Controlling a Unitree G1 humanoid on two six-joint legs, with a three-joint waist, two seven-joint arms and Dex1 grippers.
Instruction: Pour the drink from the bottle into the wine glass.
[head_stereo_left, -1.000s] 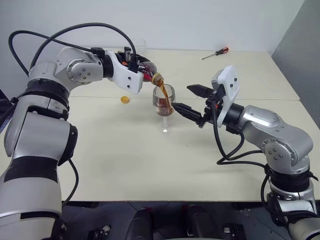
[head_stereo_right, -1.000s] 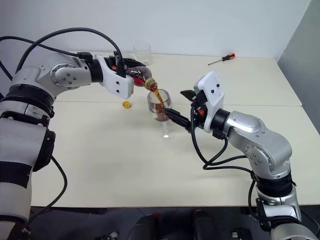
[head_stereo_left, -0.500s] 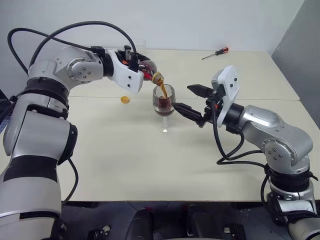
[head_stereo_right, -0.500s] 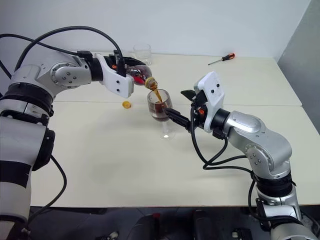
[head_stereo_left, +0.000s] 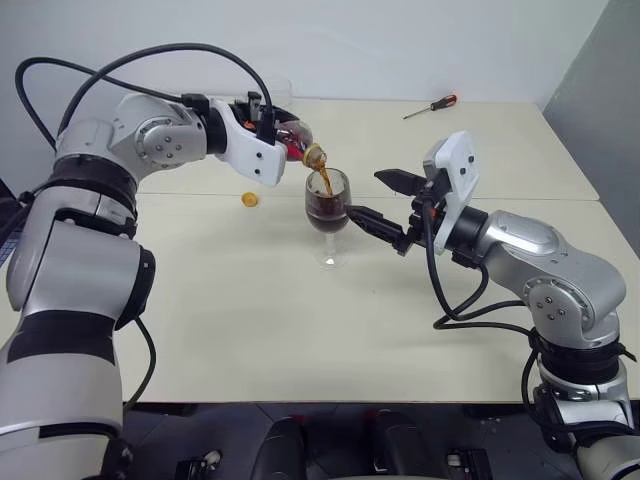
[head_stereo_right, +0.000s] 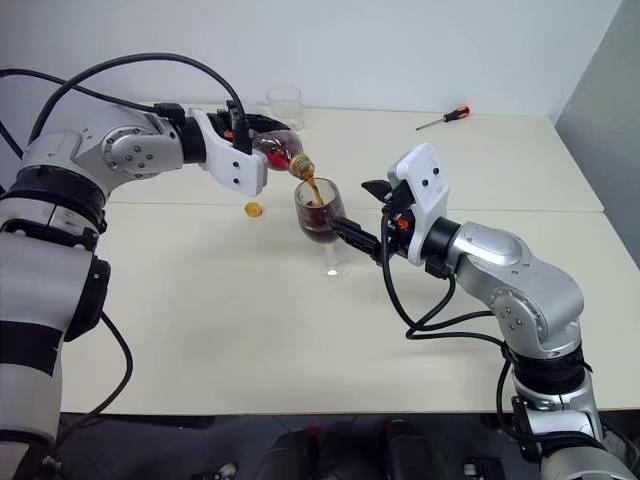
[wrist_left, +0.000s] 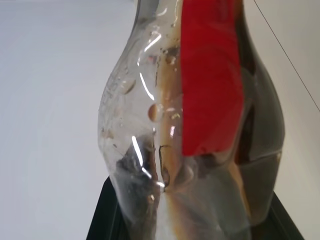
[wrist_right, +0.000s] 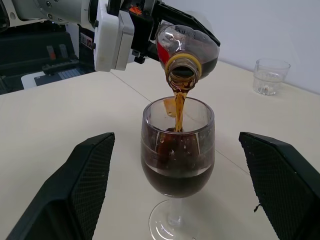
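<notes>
Dark reddish-brown drink (wrist_right: 176, 172): fills roughly the lower half of the wine glass (head_stereo_left: 327, 205) bowl, with a thin stream falling from the bottle mouth into it.

Bottle (wrist_right: 187, 47): small clear plastic, red label band, uncapped. Held tipped mouth-down just above the glass rim by the left claw (head_stereo_left: 268, 128), which is clamped on its round body; the tilt keeps the mouth over the bowl so the stream lands inside. Some drink remains in the body.

Wine glass: stands upright on the counter (head_stereo_left: 300, 330), centre of scene, foot flat.

Right claw (head_stereo_left: 380, 200): fingers spread wide on either side of the bowl, not touching it; it holds nothing. Judged to be standing guard to steady the glass against tipping.

Yellow cap (head_stereo_left: 248, 199): lies on the counter left of the glass, set apart from the pour.

Tumbler (head_stereo_right: 285, 104): clear, stemless, at the far edge behind the left arm, unused.

Screwdriver (head_stereo_left: 431, 105): red handle, far right of the counter, well apart from the work.

Change from one second ago: liquid level in the bowl is higher; the bottle, both arms and the glass keep their places, and the pour continues.
</notes>
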